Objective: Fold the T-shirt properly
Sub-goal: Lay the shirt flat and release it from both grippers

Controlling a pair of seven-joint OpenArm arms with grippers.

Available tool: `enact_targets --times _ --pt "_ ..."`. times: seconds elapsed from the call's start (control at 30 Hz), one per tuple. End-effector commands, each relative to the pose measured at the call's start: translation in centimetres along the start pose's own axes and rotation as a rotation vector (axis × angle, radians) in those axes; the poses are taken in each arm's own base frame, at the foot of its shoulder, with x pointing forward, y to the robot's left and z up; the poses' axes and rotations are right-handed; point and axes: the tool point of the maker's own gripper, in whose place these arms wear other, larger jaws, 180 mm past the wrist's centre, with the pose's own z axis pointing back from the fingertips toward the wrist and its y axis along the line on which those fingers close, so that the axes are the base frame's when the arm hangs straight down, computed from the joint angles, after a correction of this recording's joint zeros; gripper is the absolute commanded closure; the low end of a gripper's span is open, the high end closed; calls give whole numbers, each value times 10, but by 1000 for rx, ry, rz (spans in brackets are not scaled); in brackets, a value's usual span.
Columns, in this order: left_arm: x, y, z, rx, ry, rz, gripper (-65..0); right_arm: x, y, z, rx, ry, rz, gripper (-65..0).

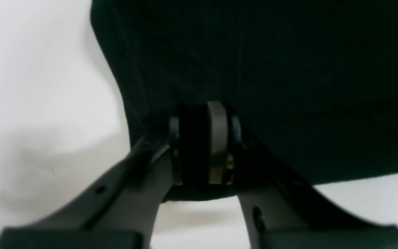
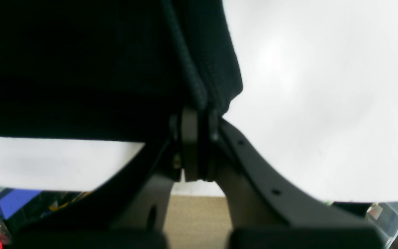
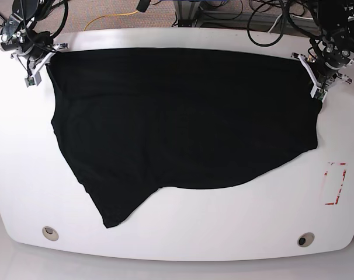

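Base view: each gripper, left gripper (image 3: 315,88) and right gripper (image 3: 39,68), pinches a corner of the limp, matte black T-shirt (image 3: 183,122).

The left gripper (image 1: 202,145) is pinched tight on a corner of the T-shirt (image 3: 183,116). The right gripper (image 2: 199,145) is pinched tight on the other far corner. Both arms reach out at the far edge, one at each side.
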Motion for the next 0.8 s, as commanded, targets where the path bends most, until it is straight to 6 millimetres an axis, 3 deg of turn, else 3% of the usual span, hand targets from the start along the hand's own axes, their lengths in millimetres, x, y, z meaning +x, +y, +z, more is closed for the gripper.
enact_targets --times 0.0,0.43,0.5,0.57,0.67,0.77 --pt "-39 16 11 62 150 -13 -81 -3 -14 10 -48 11 15 0" --pt "-68 25 31 100 252 -13 -83 -12 -5 20 -57 18 44 -11" --pt "-75 25 33 99 277 -17 -90 -13 -4 20 -57 18 42 -59" --pt "-75 25 35 101 285 -22 -133 -12 -4 19 -56 16 39 -168" --pt "-64 29 41 124 260 -38 -229 -7 -11 29 -90 -10 31 -346" --pt "-45 33 46 151 212 -63 -301 5 -9 37 -109 -55 38 -425"
